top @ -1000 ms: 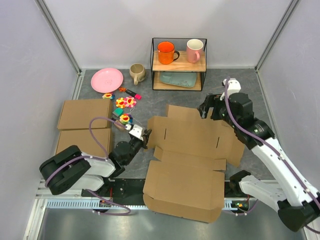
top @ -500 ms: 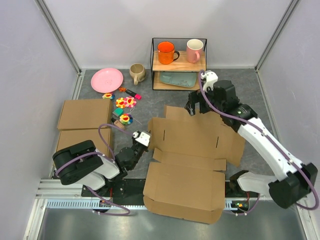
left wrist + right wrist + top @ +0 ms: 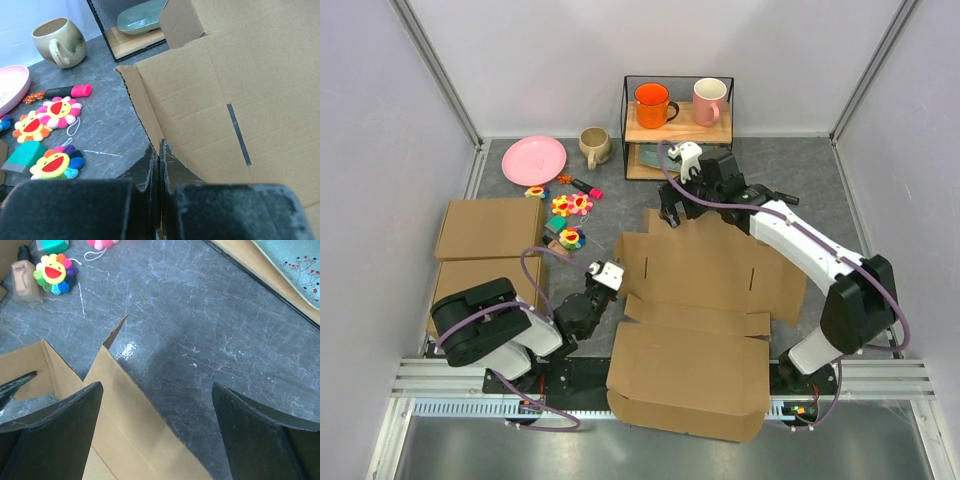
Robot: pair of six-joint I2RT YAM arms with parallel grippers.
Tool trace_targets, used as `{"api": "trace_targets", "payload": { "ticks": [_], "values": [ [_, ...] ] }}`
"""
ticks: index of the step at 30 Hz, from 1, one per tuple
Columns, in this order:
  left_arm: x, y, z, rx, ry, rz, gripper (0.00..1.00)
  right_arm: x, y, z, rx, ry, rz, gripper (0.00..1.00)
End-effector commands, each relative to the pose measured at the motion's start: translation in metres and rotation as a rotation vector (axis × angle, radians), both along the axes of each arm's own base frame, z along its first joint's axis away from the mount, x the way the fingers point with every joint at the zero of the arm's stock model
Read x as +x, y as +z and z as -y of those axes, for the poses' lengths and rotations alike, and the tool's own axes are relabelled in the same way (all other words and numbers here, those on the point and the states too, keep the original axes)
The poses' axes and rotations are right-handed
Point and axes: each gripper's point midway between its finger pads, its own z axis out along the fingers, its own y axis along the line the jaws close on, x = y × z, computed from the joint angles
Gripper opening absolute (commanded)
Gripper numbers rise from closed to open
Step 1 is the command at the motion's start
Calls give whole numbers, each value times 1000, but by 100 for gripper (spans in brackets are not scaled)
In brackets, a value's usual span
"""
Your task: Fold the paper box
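Note:
The paper box (image 3: 710,300) lies as a flat brown die-cut sheet in the middle of the table, its near panel hanging over the front edge. My left gripper (image 3: 609,276) is shut on the raised left flap of the sheet. In the left wrist view the flap's corrugated edge (image 3: 142,107) runs down into the closed fingertips (image 3: 159,156). My right gripper (image 3: 670,212) is open above the sheet's far left corner. In the right wrist view its fingers (image 3: 55,422) straddle the far flap's edge (image 3: 130,430) and bare grey table.
A wire rack (image 3: 677,125) at the back holds an orange mug (image 3: 651,104), a pink mug (image 3: 709,100) and a teal dish (image 3: 678,158). A beige mug (image 3: 594,146), a pink plate (image 3: 533,160) and flower toys (image 3: 570,205) lie far left. Two flat brown boxes (image 3: 488,228) sit at the left.
My right arm has swung left along the sheet's far edge, from its far right corner to its far left corner. My left gripper has shifted slightly at the left flap.

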Motion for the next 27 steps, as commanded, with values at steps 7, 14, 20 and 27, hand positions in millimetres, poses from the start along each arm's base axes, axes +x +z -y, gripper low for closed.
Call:
{"api": "trace_targets", "payload": {
  "ticks": [7, 14, 20, 27],
  "values": [
    [18, 37, -19, -57, 171, 118, 2, 9, -19, -31, -15, 123, -12, 78],
    [37, 52, -20, -66, 241, 134, 2, -2, -19, -37, 15, 150, -24, 42],
    [69, 73, -10, -105, 211, 114, 2, -15, -16, -34, 55, 135, -10, 33],
    [72, 74, -15, -147, 198, 75, 2, -11, -19, -32, 49, 111, 9, 44]
  ]
}}
